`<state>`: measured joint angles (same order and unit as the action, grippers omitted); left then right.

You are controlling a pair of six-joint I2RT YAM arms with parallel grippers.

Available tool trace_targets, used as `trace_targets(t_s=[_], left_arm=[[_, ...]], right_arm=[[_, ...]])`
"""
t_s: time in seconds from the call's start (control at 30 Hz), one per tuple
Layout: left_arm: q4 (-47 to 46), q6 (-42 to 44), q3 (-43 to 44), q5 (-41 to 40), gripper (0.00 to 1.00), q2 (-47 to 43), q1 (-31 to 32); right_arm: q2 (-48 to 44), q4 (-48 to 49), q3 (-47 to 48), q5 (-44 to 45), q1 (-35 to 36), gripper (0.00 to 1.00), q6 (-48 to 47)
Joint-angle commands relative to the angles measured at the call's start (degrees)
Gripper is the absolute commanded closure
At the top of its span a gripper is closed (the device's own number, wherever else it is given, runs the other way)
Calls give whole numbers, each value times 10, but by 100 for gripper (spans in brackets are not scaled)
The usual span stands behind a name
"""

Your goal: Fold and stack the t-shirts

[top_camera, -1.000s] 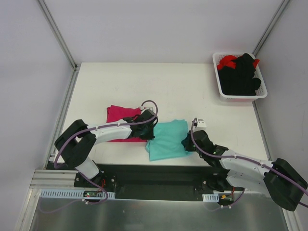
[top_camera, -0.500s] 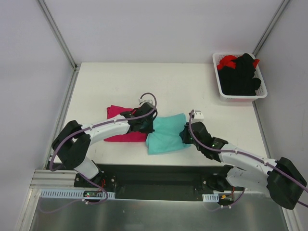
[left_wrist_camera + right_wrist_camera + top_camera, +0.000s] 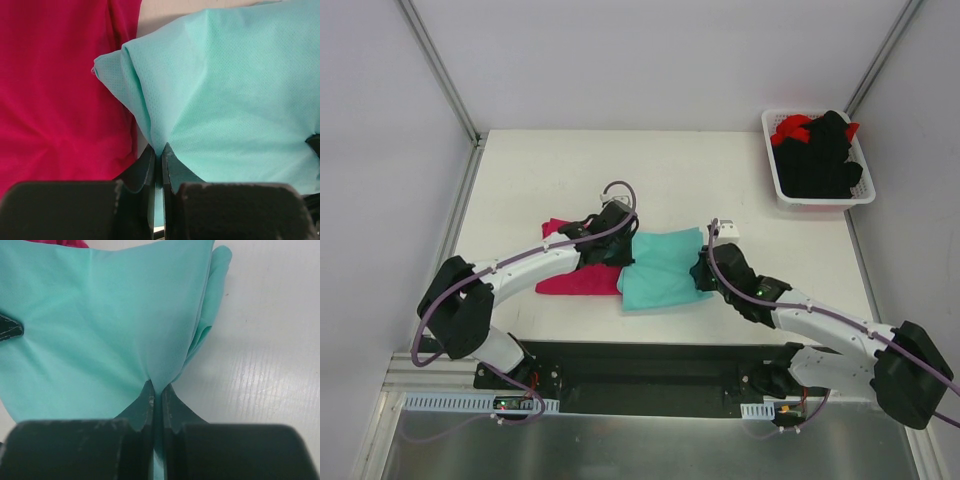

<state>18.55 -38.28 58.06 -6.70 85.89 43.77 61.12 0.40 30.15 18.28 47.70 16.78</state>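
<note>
White table (image 3: 700, 180) between pale grey walls, seen from above. Item one: teal t-shirt (image 3: 660, 268), folded to a rough rectangle, in the near middle of the table; its long axis runs left to right, tilted so the right end lies farther from the arm bases than the left, and loose folded edges show at the right side. Left pincer (image 3: 159, 150) is closed tight on a pinch of the teal cloth at its left edge, the fabric drawn up into creases that fan out from the tips. Right pincer (image 3: 156, 387) is closed in the same way on the right edge. Item two: magenta t-shirt (image 3: 575, 282), folded flat, just left of the teal one; the teal's left corner reaches its right edge, with a strip of bare table showing between them farther back. Item three: white basket (image 3: 772, 160) at the far right corner, holding black garments (image 3: 820, 165) and a red garment (image 3: 792, 130). Compared with a second ago, the teal t-shirt has been lifted and drawn slightly away from the bases; both arms have reached further with it, grips unchanged; the basket has not moved.
</note>
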Motion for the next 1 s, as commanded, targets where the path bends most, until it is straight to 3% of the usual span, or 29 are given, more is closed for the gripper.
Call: trace_targets(t_s=[0.0, 0.97], left_arm=[[24, 19, 26, -18, 100, -30, -14], [84, 122, 61, -2, 100, -81, -142]], right_arm=[[2, -1, 39, 18, -2, 100, -17], [152, -7, 167, -12, 32, 100, -10]])
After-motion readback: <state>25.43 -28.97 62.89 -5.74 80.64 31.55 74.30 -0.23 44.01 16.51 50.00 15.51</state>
